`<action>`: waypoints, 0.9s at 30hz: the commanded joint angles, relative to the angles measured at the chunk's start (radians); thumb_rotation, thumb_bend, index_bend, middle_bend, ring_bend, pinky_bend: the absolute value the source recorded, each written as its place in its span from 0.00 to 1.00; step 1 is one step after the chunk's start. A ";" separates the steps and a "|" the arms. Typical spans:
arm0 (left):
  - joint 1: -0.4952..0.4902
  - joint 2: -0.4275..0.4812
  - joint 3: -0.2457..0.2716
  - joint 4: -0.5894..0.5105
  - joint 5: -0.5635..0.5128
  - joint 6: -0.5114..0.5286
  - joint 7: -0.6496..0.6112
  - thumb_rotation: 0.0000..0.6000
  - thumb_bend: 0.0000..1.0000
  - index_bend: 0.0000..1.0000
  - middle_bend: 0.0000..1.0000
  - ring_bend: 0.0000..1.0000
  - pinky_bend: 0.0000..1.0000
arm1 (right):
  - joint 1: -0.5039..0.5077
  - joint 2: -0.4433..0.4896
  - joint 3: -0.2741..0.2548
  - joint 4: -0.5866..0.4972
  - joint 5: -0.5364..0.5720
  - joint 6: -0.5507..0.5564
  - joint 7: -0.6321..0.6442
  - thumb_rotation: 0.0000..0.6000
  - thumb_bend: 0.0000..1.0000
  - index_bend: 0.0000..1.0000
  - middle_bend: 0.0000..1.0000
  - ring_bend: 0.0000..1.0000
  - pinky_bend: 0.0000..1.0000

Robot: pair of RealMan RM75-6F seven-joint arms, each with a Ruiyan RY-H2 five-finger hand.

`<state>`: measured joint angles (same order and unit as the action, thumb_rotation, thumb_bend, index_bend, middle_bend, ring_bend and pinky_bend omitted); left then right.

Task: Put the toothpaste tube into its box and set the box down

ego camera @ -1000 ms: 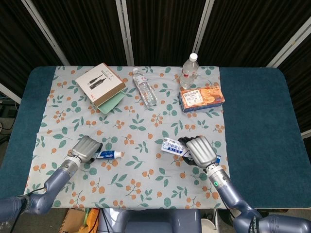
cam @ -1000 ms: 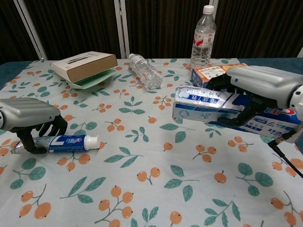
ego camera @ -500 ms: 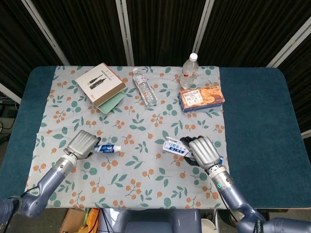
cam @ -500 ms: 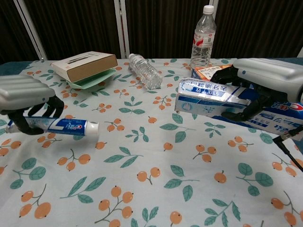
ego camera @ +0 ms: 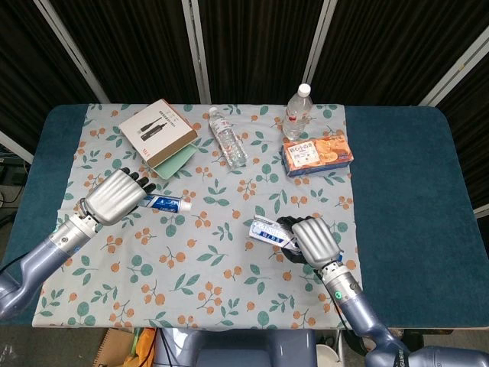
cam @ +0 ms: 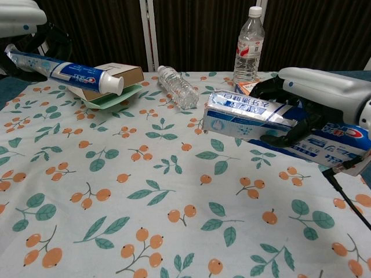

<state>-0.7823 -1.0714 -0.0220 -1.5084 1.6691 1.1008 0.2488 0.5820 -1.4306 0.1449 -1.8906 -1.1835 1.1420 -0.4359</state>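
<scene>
The biggest change is on my left side: a second ago the toothpaste tube lay on the floral cloth under my left hand, and now I have lifted it well clear, so in the chest view it hangs high, cap end pointing toward the middle and slightly down. That means the pickup is done and the insertion is what remains. My right hand has shifted far less, staying wrapped around the toothpaste box, which is off the cloth and tilted, its end facing my left side. Tube and box are well apart. My left hand's fingers are closed around the tube's tail end; I cannot tell whether the box's end flap is open.
</scene>
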 commanded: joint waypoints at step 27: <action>-0.096 0.021 -0.015 0.051 0.201 0.089 -0.192 1.00 0.47 0.66 0.70 0.61 0.66 | 0.013 -0.004 0.048 -0.231 0.088 0.075 -0.066 1.00 0.42 0.50 0.57 0.57 0.53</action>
<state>-0.8767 -1.0444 -0.0307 -1.4486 1.8760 1.1918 0.0510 0.5942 -1.4369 0.1920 -2.1183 -1.0962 1.2150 -0.5008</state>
